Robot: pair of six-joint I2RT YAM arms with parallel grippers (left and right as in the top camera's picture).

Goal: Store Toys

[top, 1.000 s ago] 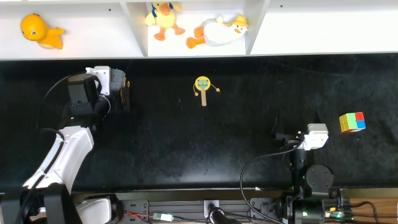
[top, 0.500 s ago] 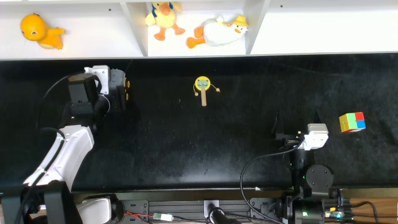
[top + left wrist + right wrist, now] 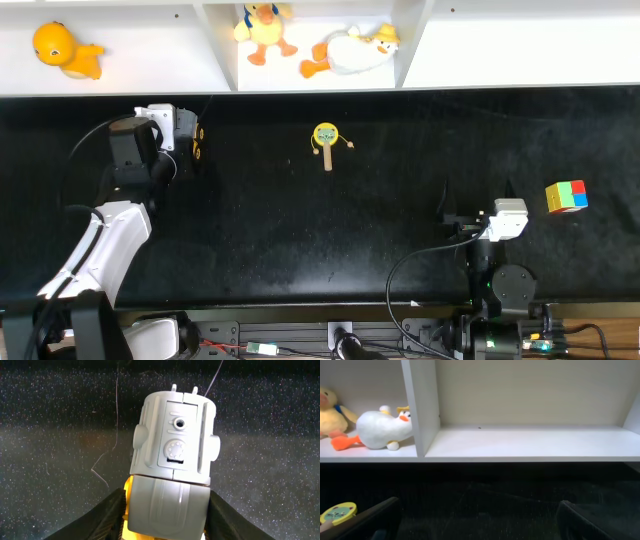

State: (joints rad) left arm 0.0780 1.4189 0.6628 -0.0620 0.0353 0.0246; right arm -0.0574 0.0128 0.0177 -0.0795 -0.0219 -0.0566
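Left pincer (image 3: 166,495) is clamped on a smooth grey plastic robot toy (image 3: 175,445) (barrel-shaped, round knobs, yellow beneath), over the speckled black counter (image 3: 300,240) near its back-left corner. Right pincer (image 3: 479,510), fingers apart, sits toward the front-right.

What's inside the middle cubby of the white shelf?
A yellow plush duck and a white plush duck lying on its side are in the middle cubby of the shelf. Anything behind them at the cubby's back is covered.
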